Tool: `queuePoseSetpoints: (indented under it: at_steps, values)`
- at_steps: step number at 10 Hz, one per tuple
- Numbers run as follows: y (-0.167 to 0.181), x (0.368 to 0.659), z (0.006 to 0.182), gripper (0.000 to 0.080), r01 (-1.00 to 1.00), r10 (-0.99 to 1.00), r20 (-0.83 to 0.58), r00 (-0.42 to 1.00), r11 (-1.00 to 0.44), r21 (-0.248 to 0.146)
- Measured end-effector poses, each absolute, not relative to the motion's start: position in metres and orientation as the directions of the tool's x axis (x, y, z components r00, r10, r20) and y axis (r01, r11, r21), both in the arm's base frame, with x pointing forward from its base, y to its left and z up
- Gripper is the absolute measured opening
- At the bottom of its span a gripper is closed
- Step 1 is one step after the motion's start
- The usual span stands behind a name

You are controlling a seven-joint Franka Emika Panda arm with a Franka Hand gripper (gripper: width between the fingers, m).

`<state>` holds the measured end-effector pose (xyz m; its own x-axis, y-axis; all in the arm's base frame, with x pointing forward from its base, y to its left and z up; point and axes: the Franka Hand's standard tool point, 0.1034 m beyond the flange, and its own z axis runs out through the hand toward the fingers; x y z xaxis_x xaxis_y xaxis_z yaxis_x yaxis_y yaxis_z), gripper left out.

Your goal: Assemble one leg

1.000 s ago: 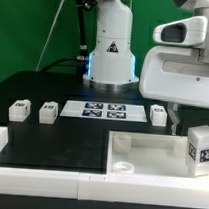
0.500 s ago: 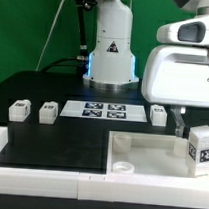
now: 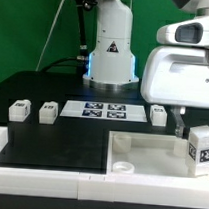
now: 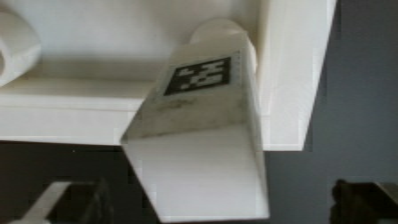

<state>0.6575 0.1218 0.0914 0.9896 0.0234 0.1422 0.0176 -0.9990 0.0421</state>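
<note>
A leg (image 3: 199,150), a small white peg with a black-and-white tag, stands upright at the right corner of the large white tabletop (image 3: 139,155). My gripper (image 3: 187,126) hangs just over it, with one dark finger (image 3: 176,124) showing beside the leg. In the wrist view the leg (image 4: 205,110) lies between my fingers (image 4: 68,200), with a dark gap on each side, so my gripper (image 4: 214,205) is open around it. The tabletop's white rim (image 4: 71,110) lies beneath the leg.
Two more legs (image 3: 19,109) (image 3: 48,111) lie at the exterior view's left and a third (image 3: 158,115) lies right of the marker board (image 3: 104,111). A white wall (image 3: 28,168) runs along the front left. The robot base (image 3: 108,53) stands behind.
My hand has stayed at the same height over the last second. The leg has stayed in place at the tabletop's corner.
</note>
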Motion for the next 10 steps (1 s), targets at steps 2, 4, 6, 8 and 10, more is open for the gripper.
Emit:
queuePoseSetpoints:
  at_steps: [2,4,6,8,10]
  values:
    - [0.1216,0.6574,0.0911,0.0397,0.017,0.023,0.142,0.99,-0.999,0.042]
    - [0.1216,0.6573,0.0909,0.0288,0.017,0.023,0.141,0.99,-0.999,0.042]
    - [0.1216,0.6573,0.0908,0.0289,0.017,0.023,0.141,0.99,-0.999,0.042]
    - [0.1209,0.6574,0.0905,0.0289,-0.043,-0.038,0.144,0.989,-0.998,0.035]
    - [0.1184,0.6586,0.0895,0.0289,-0.279,-0.274,0.144,0.951,-0.96,0.013]
